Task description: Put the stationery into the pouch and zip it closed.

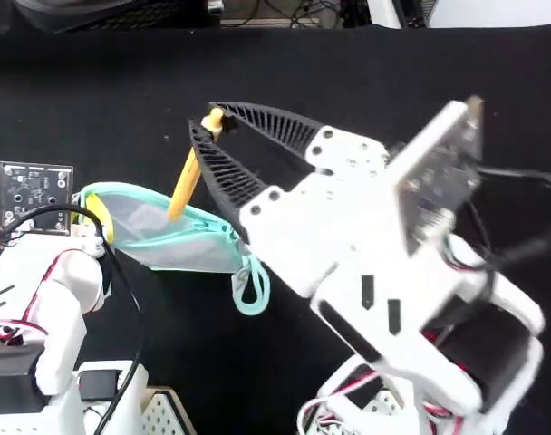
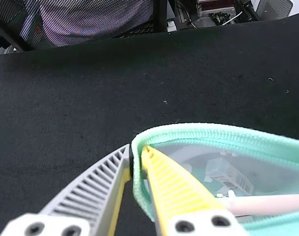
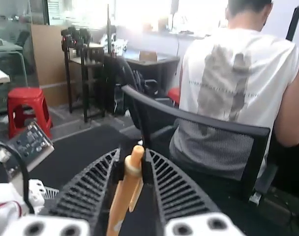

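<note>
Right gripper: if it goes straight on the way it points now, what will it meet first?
The way looks free: the right gripper, shut on the yellow pen, points over bare black table. A chair stands farther ahead; depth is unclear.

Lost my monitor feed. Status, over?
Right end effector shut on pen, lower end at pouch mouth. Left end effector shut on pouch rim, zip open. Other stationery already inside.

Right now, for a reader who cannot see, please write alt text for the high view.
The right gripper holds a yellow pen tilted, its lower end at the open mint pouch on the black table. The left gripper clamps the pouch's rim.
</note>
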`<action>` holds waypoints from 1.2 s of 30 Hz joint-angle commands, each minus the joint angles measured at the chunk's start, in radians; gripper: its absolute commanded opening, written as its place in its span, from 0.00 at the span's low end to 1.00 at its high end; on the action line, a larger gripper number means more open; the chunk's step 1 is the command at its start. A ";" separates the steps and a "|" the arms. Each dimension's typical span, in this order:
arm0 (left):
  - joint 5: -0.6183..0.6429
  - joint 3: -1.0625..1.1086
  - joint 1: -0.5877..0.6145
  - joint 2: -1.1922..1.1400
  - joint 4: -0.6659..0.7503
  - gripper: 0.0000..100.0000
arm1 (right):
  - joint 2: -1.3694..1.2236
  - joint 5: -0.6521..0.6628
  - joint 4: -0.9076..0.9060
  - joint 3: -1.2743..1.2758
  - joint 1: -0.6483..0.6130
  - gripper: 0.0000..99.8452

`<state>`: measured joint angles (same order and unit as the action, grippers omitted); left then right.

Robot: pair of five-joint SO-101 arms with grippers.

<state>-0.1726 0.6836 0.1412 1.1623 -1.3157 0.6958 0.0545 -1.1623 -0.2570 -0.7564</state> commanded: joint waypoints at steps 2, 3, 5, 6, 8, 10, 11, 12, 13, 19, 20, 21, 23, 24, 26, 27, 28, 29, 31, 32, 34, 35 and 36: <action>-0.011 0.179 0.007 -0.021 -0.009 0.05 | -0.013 -0.008 0.020 0.107 -0.011 0.01; -0.011 0.179 0.007 -0.021 -0.009 0.05 | -0.013 -0.008 0.029 0.140 -0.011 0.01; -0.011 0.179 0.007 -0.021 -0.009 0.05 | -0.013 -0.006 0.037 0.203 -0.023 0.01; -0.011 0.179 0.007 -0.021 -0.009 0.05 | -0.013 -0.006 0.037 0.229 -0.037 0.01; -0.011 0.179 0.007 -0.021 -0.009 0.05 | -0.012 0.000 0.035 0.280 -0.066 0.01; -0.011 0.177 0.007 -0.021 -0.009 0.05 | -0.012 0.055 0.035 0.318 -0.095 0.01; -0.011 0.177 0.007 -0.021 -0.009 0.05 | -0.012 0.095 0.035 0.335 -0.106 0.01; -0.011 0.177 0.007 -0.021 -0.009 0.05 | -0.012 0.135 0.031 0.352 -0.115 0.01; -0.011 0.177 0.007 -0.021 -0.009 0.05 | -0.012 0.170 0.028 0.367 -0.126 0.01; -0.011 0.177 0.007 -0.021 -0.009 0.05 | -0.016 0.341 -0.051 0.409 -0.152 0.04; -0.011 0.177 0.007 -0.021 -0.009 0.05 | -0.015 0.351 -0.072 0.409 -0.152 0.08; -0.011 0.177 0.007 -0.021 -0.009 0.05 | -0.013 0.358 -0.089 0.407 -0.152 0.13; -0.011 0.177 0.007 -0.021 -0.009 0.05 | -0.013 0.362 -0.123 0.406 -0.153 0.23; -0.011 0.177 0.007 -0.021 -0.009 0.05 | -0.013 0.365 -0.143 0.394 -0.155 0.28; -0.011 0.179 0.007 -0.021 -0.009 0.05 | -0.013 0.367 -0.196 0.348 -0.186 0.33; -0.011 0.179 0.007 -0.021 -0.009 0.05 | -0.013 0.367 -0.226 0.314 -0.201 0.34; -0.011 0.179 0.007 -0.023 -0.009 0.05 | -0.013 0.367 -0.253 0.275 -0.224 0.34; -0.011 0.179 0.007 -0.023 -0.009 0.05 | -0.013 0.367 -0.278 0.228 -0.245 0.34; -0.011 0.179 0.007 -0.023 -0.009 0.05 | -0.013 0.364 -0.322 0.127 -0.264 0.34; -0.011 0.179 0.007 -0.023 -0.009 0.05 | -0.013 0.362 -0.341 0.076 -0.262 0.34; -0.011 0.179 0.007 -0.023 -0.009 0.05 | -0.016 0.361 -0.365 -0.002 -0.259 0.34; -0.011 0.179 0.007 -0.023 -0.009 0.05 | -0.018 0.359 -0.371 -0.019 -0.252 0.33; -0.011 0.179 0.007 -0.023 -0.009 0.05 | -0.019 0.359 -0.371 -0.018 -0.235 0.31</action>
<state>-0.1741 0.6836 0.1412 1.1638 -1.3142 0.6774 0.4181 -1.5213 -0.1941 -1.0019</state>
